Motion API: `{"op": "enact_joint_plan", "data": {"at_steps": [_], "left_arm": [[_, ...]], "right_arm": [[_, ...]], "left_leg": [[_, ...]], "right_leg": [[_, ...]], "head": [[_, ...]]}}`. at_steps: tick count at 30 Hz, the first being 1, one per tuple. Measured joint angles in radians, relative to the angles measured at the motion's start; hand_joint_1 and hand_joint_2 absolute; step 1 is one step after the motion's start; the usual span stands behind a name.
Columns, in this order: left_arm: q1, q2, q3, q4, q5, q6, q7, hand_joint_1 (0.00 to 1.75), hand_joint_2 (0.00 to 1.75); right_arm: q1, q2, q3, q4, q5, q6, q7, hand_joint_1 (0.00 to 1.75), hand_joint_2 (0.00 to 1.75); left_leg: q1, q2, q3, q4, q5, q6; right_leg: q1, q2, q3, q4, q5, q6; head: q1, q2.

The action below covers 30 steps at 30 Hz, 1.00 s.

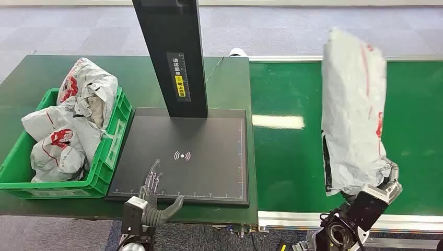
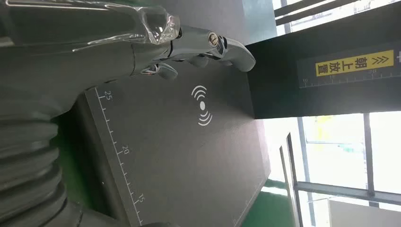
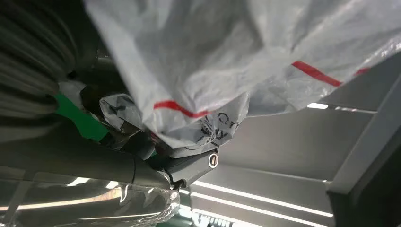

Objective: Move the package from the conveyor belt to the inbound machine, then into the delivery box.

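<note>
right hand upright under gripped package, above conveyor belt

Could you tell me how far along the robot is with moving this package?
Done: the right hand has lifted the package above the conveyor belt. In hand: carrying it. Left: setting it on the inbound machine, whose pad is bare, then placing it in the delivery box, which already holds other packages.
</note>
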State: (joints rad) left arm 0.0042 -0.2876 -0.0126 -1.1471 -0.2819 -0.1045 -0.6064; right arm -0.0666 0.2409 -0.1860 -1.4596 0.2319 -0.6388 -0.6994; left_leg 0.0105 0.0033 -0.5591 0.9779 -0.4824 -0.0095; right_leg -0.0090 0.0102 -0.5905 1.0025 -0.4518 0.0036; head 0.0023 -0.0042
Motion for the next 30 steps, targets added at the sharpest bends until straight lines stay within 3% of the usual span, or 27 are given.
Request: {"op": "enact_joint_plan", "data": {"at_steps": [3, 8, 13, 21, 30], "left_arm": [[0.001, 0.0, 0.0, 0.0, 0.0, 0.0, -0.001, 0.0, 1.75], [0.001, 0.0, 0.002, 0.0, 0.002, -0.002, -0.008, 0.0, 1.75], [-0.011, 0.001, 0.004, 0.009, 0.004, -0.011, -0.017, 0.0, 1.75], [-0.029, 0.002, 0.004, 0.036, 0.013, -0.021, -0.026, 0.0, 1.75], [-0.03, 0.01, 0.004, 0.052, 0.021, -0.021, -0.034, 0.0, 1.75]], "right_arm": [[0.011, -0.007, 0.055, -0.036, -0.008, 0.027, 0.0, 1.75, 1.75], [0.021, -0.016, 0.17, -0.025, 0.048, 0.269, 0.0, 1.75, 1.75], [-0.006, -0.012, 0.242, 0.105, 0.159, 0.426, 0.027, 1.75, 1.75], [-0.092, -0.001, 0.275, 0.384, 0.177, 0.507, 0.03, 1.75, 1.75], [-0.15, -0.001, 0.275, 0.541, 0.182, 0.532, 0.031, 1.75, 1.75]], "left_leg": [[0.0, -0.001, 0.0, 0.0, 0.0, 0.0], [0.0, 0.0, 0.0, 0.0, 0.0, 0.0], [0.0, -0.001, 0.0, 0.0, 0.001, 0.0], [0.0, -0.002, 0.0, 0.0, 0.001, 0.0], [0.0, -0.002, -0.001, 0.0, 0.001, 0.0]], "right_leg": [[0.0, 0.0, 0.0, 0.0, 0.0, 0.0], [0.0, -0.001, 0.0, 0.0, 0.0, 0.0], [0.0, -0.002, 0.001, 0.0, 0.0, 0.0], [0.0, -0.002, 0.001, 0.0, 0.0, 0.0], [0.0, -0.002, 0.0, 0.0, 0.0, 0.0]], "head": [[0.0, 0.0], [0.0, 0.0], [0.0, 0.0], [0.0, 0.0], [0.0, 0.0]]}}
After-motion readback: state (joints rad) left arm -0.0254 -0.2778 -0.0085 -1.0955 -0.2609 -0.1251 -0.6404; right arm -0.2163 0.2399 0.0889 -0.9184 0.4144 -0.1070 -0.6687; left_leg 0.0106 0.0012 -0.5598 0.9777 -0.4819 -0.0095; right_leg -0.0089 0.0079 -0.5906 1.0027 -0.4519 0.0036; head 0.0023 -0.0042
